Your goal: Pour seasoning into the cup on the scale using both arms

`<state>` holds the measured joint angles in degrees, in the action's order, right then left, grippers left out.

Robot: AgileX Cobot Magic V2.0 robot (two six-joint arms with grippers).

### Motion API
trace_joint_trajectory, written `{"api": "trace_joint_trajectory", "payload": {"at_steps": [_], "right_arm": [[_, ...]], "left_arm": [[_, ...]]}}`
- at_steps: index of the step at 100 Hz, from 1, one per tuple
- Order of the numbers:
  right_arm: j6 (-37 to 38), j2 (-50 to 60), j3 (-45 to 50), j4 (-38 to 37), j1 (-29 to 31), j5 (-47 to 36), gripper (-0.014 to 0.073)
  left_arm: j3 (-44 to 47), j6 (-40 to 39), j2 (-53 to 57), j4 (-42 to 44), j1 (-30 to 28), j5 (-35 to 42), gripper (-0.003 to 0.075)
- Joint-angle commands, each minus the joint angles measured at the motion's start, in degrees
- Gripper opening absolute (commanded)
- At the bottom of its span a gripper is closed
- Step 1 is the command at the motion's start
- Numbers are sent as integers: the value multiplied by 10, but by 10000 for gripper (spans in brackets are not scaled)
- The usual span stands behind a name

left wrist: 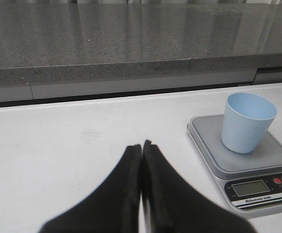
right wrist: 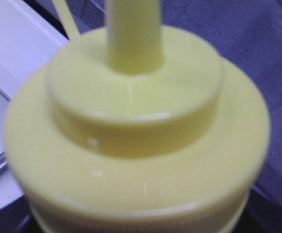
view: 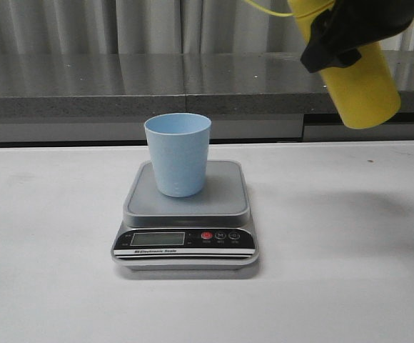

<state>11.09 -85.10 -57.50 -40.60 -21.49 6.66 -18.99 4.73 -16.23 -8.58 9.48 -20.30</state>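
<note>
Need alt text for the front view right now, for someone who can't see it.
A pale blue cup stands upright on a silver digital scale on a white table. At upper right, the right gripper holds a tilted yellow seasoning bottle in the air.

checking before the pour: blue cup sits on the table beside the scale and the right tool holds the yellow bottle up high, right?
Not quite. The blue cup stands on the scale platform, not beside it; the front view shows this. The right tool does hold the yellow bottle up high.

Front and left-wrist views share the scale (view: 185, 214); right wrist close-up.
</note>
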Motion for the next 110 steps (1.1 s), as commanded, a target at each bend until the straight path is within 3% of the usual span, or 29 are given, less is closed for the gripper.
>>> {"api": "trace_joint_trajectory", "payload": {"at_steps": [1,41,77,110], "right_arm": [[-1,2,-44,-46,-20,17,129],[-1,-98,-160,-203,-102,185,129],[-1,-150,-181,-371,-145,276,129],[0,-152,-173,-512,-151,281,129]], "left_arm": [[-15,-5,-5,-6,-2,43,-20],[-15,-5,-5,-6,-2,43,-20],[-15,-5,-5,-6,-2,43,-20],[-15,-5,-5,-6,-2,43,-20]]}}
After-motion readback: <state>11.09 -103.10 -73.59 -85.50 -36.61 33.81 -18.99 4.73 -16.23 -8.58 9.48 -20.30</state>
